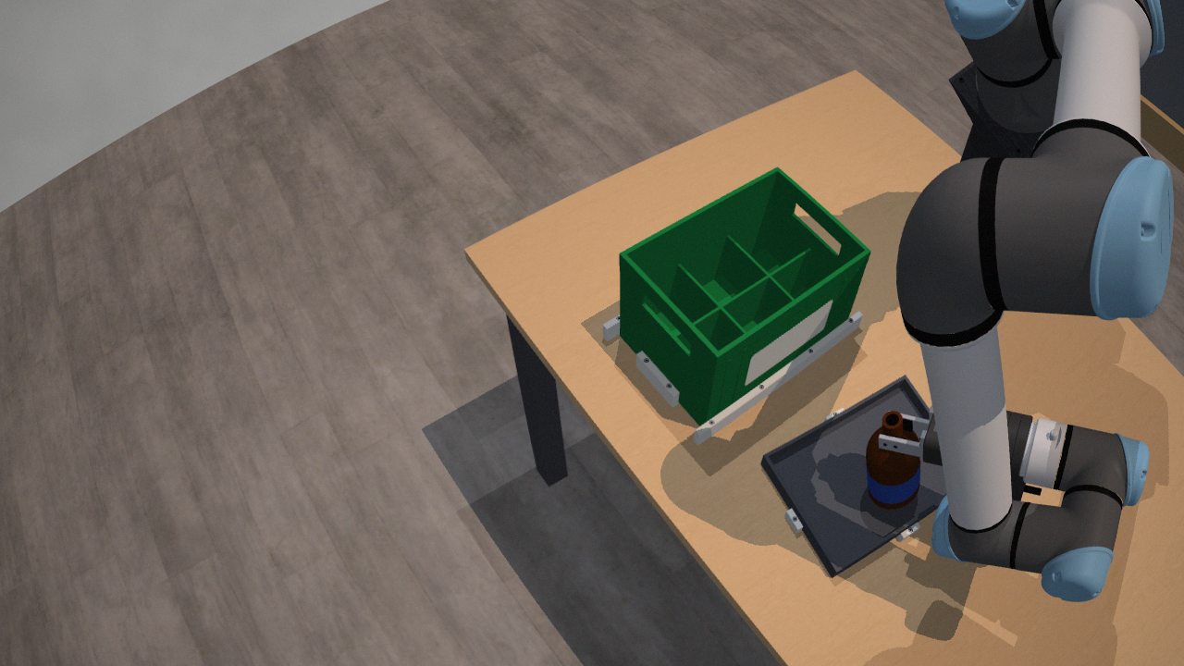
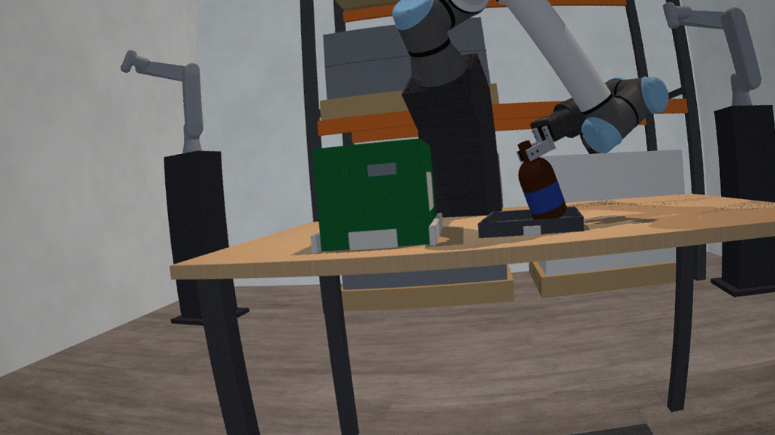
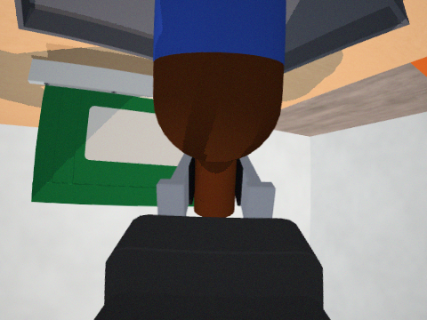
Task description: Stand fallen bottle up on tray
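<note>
A brown bottle (image 1: 892, 467) with a blue label band is held leaning with its base down at the dark grey tray (image 1: 860, 475). My gripper (image 1: 900, 435) reaches in sideways and is shut on the bottle's neck. From the side, the bottle (image 2: 540, 184) leans at the tray (image 2: 530, 222) and my gripper (image 2: 535, 146) holds it just under the cap. In the wrist view the fingers clamp the neck of the bottle (image 3: 219, 77).
A green crate (image 1: 741, 289) with inner dividers stands in grey corner brackets to the left of the tray, also seen in the exterior view (image 2: 374, 195). My forearm hangs low over the tray's right side. The table's front edge runs close to the tray.
</note>
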